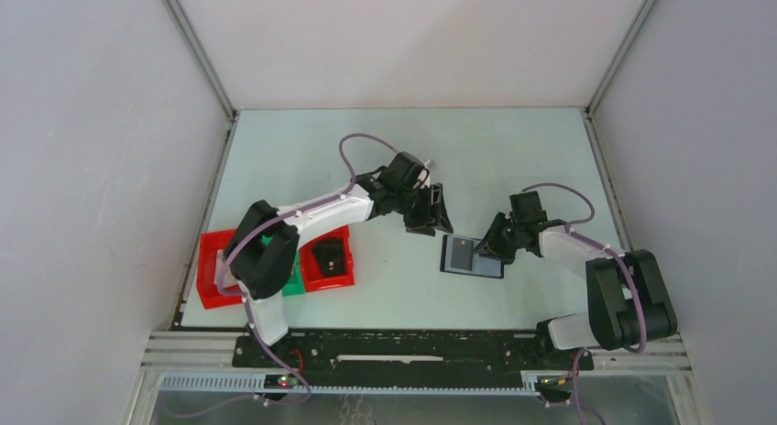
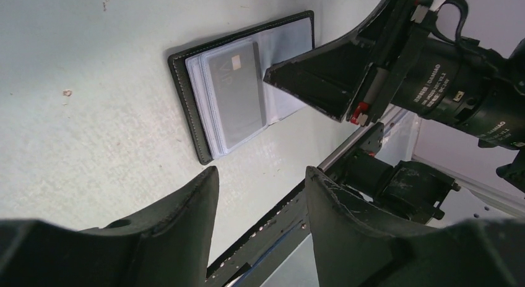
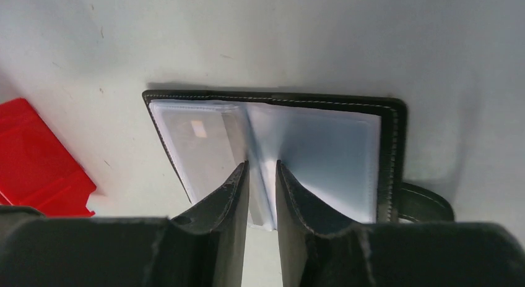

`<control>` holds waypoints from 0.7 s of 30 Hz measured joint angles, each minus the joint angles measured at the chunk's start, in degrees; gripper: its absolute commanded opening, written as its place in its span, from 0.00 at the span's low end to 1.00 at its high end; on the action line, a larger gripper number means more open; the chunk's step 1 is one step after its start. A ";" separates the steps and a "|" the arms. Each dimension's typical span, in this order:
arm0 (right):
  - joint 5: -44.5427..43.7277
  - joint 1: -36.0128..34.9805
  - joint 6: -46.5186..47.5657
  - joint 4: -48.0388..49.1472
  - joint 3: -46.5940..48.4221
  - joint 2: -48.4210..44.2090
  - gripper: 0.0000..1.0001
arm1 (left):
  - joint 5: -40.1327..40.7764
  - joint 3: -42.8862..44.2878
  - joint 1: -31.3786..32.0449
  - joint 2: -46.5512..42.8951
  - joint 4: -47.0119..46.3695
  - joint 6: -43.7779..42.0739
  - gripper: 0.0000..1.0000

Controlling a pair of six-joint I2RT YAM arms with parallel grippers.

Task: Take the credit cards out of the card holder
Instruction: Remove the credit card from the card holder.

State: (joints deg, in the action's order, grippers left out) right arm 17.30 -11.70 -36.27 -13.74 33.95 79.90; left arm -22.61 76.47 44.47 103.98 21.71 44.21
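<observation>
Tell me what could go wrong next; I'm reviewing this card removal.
The right gripper straddles the clear sleeves, not a card: lifting may drag the whole card holder. The left gripper hovers open, pinning nothing, so the holder could slide or fold shut over the grey card.

The card holder [image 1: 469, 257] lies open on the tabletop [image 1: 403, 141] right of centre, a credit card [image 2: 238, 92] in its left panel, the right gripper [image 3: 260, 183] apparently straddling its middle leaves, the left gripper [image 1: 436, 220] behind-left, and the trays [image 1: 210, 277] far left.
</observation>
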 measured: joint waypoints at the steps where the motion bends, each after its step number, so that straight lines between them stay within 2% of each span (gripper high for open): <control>1: -0.37 0.70 0.04 -0.33 0.00 0.09 0.31 | -0.28 0.00 0.02 0.20 -0.22 0.09 0.59; 11: -2.93 3.32 0.42 -1.20 -0.07 -1.27 0.30 | -3.98 2.49 1.42 5.22 -3.15 2.43 0.57; 21: -2.82 3.52 0.46 -0.63 -0.46 -1.27 0.30 | -6.08 3.15 2.49 11.65 -5.86 4.44 0.61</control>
State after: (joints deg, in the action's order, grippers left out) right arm 14.48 -8.19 -35.81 -14.37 33.50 78.63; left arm -28.69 79.61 46.96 115.63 15.86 48.64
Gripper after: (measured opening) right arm 0.302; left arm 0.603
